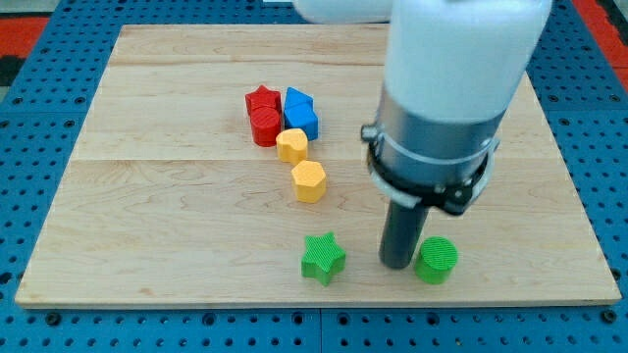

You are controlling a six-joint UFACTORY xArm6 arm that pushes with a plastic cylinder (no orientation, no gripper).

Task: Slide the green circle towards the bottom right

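The green circle (436, 260) lies near the view's bottom edge of the wooden board (177, 226), right of centre. My tip (396, 263) stands right beside it on its left, touching or nearly touching it. The rod rises into the large grey and white arm body (446, 98), which hides the board's upper right part. A green star (322, 258) lies to the left of my tip.
A yellow hexagon and a yellow heart lie in the middle. A red star (262, 101), a red round block (265, 126) and blue blocks (300, 114) cluster above them. The board's bottom edge (314, 303) is close below the green circle.
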